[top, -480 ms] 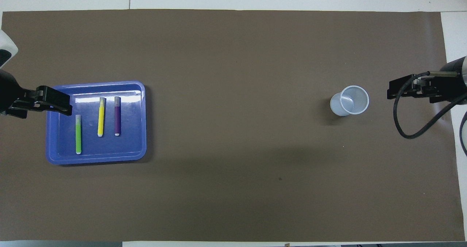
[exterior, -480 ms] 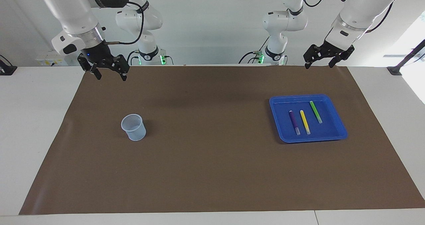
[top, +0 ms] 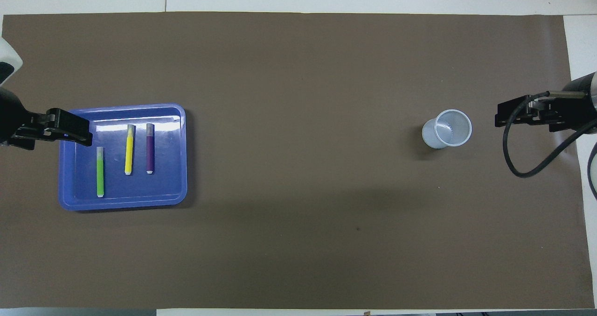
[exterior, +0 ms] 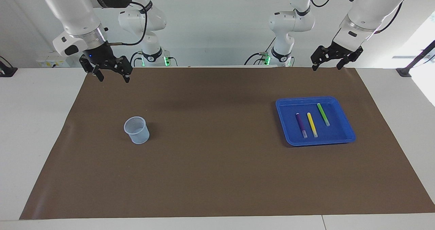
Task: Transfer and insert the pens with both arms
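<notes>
In the facing view you see the left gripper [exterior: 326,67] at upper right and the right gripper [exterior: 114,77] at upper left, both raised over the robots' edge of the brown paper mat [exterior: 217,175], fingers spread, holding nothing. At mid-right, the shallow blue plastic tray [exterior: 346,129] holds the green pen [exterior: 323,114], yellow pen [exterior: 312,124] and purple pen [exterior: 300,125], lying flat and apart. At mid-left stands the pale blue mesh cup [exterior: 137,130].
</notes>
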`<state>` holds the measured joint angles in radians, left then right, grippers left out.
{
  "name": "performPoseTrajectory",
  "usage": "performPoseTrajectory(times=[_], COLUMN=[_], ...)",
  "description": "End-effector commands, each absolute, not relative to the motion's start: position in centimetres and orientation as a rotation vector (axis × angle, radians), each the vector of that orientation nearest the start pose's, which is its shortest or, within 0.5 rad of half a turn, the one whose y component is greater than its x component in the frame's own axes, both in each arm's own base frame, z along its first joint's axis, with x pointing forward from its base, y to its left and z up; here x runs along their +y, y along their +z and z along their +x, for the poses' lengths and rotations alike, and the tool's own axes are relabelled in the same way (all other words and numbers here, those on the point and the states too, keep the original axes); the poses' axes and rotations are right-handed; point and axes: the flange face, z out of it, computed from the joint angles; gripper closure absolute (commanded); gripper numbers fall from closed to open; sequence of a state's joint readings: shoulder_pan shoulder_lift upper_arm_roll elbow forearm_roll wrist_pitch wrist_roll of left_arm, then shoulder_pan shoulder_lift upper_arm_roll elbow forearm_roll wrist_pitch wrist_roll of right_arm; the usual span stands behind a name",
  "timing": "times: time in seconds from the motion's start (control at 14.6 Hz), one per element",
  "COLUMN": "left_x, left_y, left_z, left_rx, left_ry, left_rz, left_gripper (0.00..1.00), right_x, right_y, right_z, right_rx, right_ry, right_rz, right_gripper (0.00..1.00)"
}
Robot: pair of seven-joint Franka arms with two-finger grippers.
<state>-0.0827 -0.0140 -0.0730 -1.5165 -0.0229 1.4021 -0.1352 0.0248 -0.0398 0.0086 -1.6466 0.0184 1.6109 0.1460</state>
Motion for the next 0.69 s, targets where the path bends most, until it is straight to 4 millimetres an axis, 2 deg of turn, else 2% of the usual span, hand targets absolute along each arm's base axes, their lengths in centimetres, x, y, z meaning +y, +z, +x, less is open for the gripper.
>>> performPoseTrajectory(times=[0.0,0.27,0.34,0.48,0.62], left_x=[-8.2,-7.8,-7.3,-4.4,-1.8], left_y=[63.6,61.8,60.7,58.4,55.0], left_z=[52.5,51.7,51.4,51.1,51.1], left_rx=[0.032,0.026,0.018,0.032,0.073], left_ry=[0.113,0.067,0.092,0.135,0.175], left_rz=[-3.151,-3.154,-3.151,-3.152,-3.155], left_gripper=[0.00,0.00,0.00,0.00,0.00], right_x=[1.8,1.8,1.8,1.8,1.8], right_y=[61.5,61.5,61.5,61.5,61.5], right_z=[54.1,54.1,54.1,54.1,54.1], right_rx=[0.152,0.152,0.152,0.152,0.152], right_ry=[0.013,0.013,0.013,0.013,0.013], right_rz=[-3.111,-3.111,-3.111,-3.111,-3.111], right_gripper=[0.00,0.00,0.00,0.00,0.00])
